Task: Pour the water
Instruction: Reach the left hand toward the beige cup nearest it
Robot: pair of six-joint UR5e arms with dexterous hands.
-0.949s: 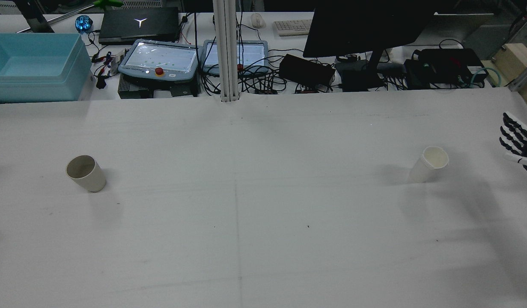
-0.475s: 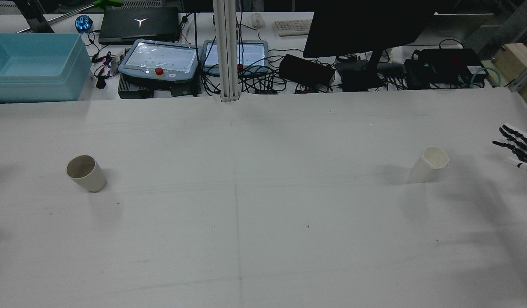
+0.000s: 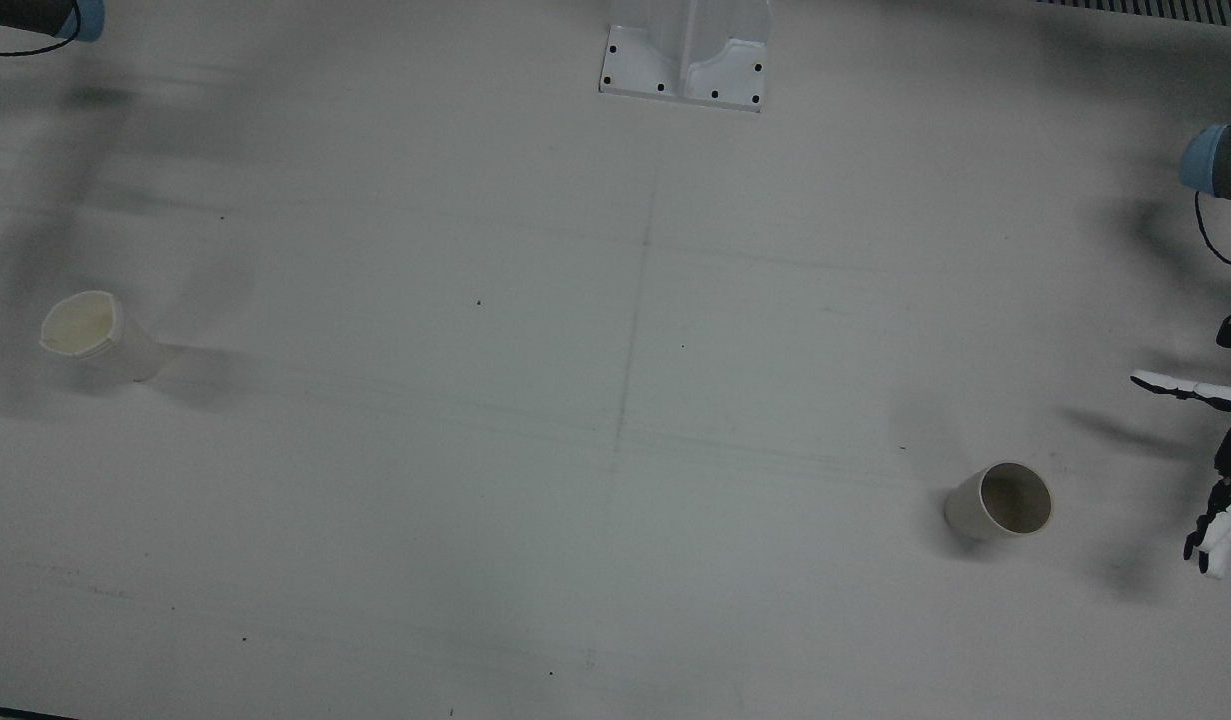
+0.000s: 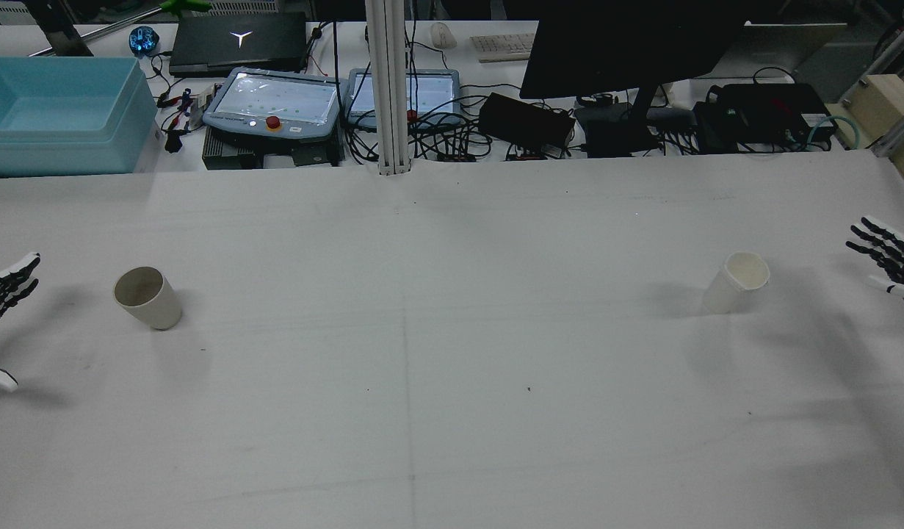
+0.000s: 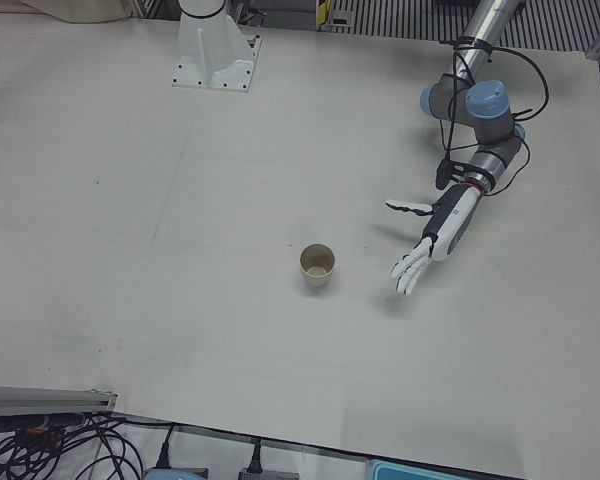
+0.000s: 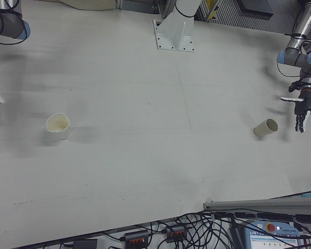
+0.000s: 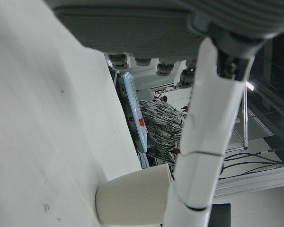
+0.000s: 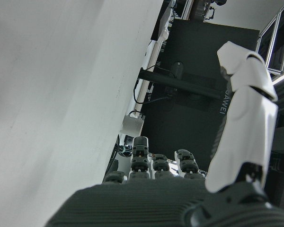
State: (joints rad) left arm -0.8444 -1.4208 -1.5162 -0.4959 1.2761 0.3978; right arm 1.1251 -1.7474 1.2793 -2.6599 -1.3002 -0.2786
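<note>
A beige paper cup (image 4: 147, 297) with a dark inside stands on the left half of the white table (image 4: 422, 353); it also shows in the front view (image 3: 1000, 500), left-front view (image 5: 318, 266), right-front view (image 6: 266, 127) and left hand view (image 7: 132, 198). My left hand (image 4: 4, 294) is open and empty, fingers spread, just left of it and apart from it, as the left-front view (image 5: 430, 240) shows. A white paper cup (image 4: 739, 282) stands on the right half (image 3: 85, 328) (image 6: 58, 125). My right hand (image 4: 886, 256) is open and empty, to its right at the view's edge.
Beyond the table's far edge stand a blue plastic bin (image 4: 59, 114), two teach pendants (image 4: 275, 103), a monitor (image 4: 628, 44), cables and boxes. A white post (image 4: 388, 88) rises at the far middle edge. The left arm (image 5: 475, 110) reaches in from the pedestal side.
My left hand has come into the rear view at its left edge, beside the beige cup. My right hand has sunk a little and stays near the right edge. Both cups are unmoved.
</note>
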